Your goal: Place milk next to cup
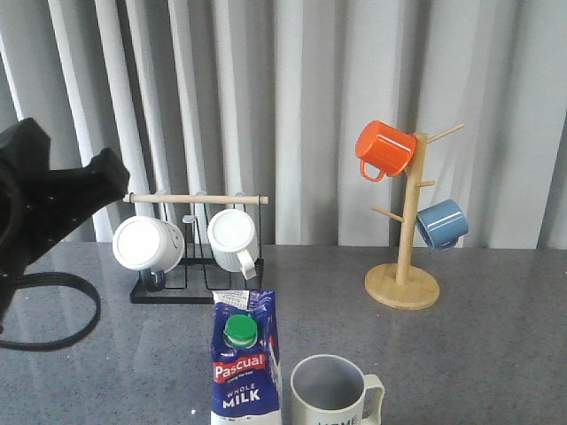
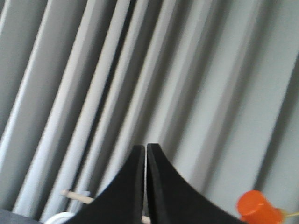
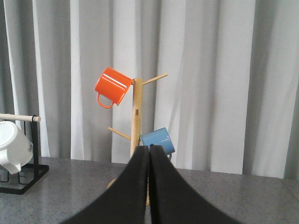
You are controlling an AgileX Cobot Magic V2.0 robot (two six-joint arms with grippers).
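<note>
Milk carton upright beside the HOME cup, both claws pressed together and holding nothing.

The milk (image 1: 245, 361) stands at the cup's (image 1: 332, 391) nine o'clock, just beside it, near the table's (image 1: 478, 354) front edge. The left gripper (image 2: 146, 154) and right gripper (image 3: 149, 151) each show fingers closed flat together, raised toward the curtain (image 1: 337, 88).

backdrop: pleated grey-white curtain (image 1: 310, 106) | surface: speckled grey table (image 1: 496, 354) | light: soft, even
</note>
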